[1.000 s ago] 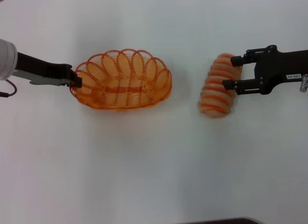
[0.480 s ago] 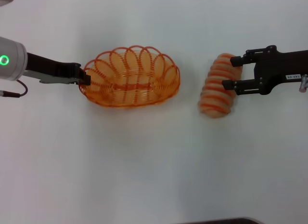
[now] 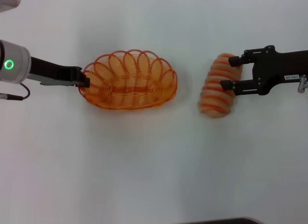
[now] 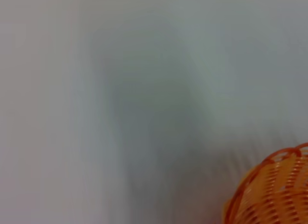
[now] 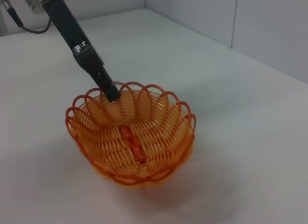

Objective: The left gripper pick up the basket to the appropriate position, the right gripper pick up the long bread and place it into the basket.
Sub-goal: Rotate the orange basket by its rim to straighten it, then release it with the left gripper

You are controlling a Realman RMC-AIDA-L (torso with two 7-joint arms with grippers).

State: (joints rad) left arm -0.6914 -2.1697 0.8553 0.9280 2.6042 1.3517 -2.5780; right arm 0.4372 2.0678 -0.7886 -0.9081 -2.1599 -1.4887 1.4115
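The orange wire basket (image 3: 127, 89) is left of centre in the head view, empty, and seems tilted and just off the table. My left gripper (image 3: 85, 81) is shut on the basket's left rim. The right wrist view shows the left gripper (image 5: 111, 94) pinching the basket's (image 5: 132, 142) far rim. A corner of the basket (image 4: 274, 195) shows in the left wrist view. The long bread (image 3: 216, 91) lies on the table at the right. My right gripper (image 3: 232, 72) is open, its two fingers over the bread's upper right side.
The white table (image 3: 154, 166) spreads all round the basket and the bread. A pale wall (image 5: 269, 26) stands beyond the table's far side in the right wrist view. A dark edge (image 3: 216, 221) shows at the table's front.
My left arm has carried the basket to the right, then let it settle a little lower. My right gripper has stayed still over the bread. The bread has not moved.
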